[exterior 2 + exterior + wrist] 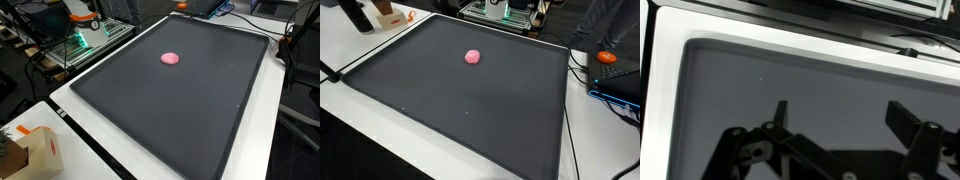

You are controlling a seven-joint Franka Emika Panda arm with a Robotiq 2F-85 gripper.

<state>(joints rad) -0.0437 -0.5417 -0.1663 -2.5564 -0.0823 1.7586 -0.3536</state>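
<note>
Dark mat (440, 110) carries a pink ball (472, 57) in open space; tool (840, 125) hangs spread.

place: lab | signs: green-lit electronics (85, 42), loose cables (578, 66), black mat (470, 110) on white bench (360, 130)

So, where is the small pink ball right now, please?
The small pink ball lies alone on the dark grey mat, toward its far edge in both exterior views.
</note>
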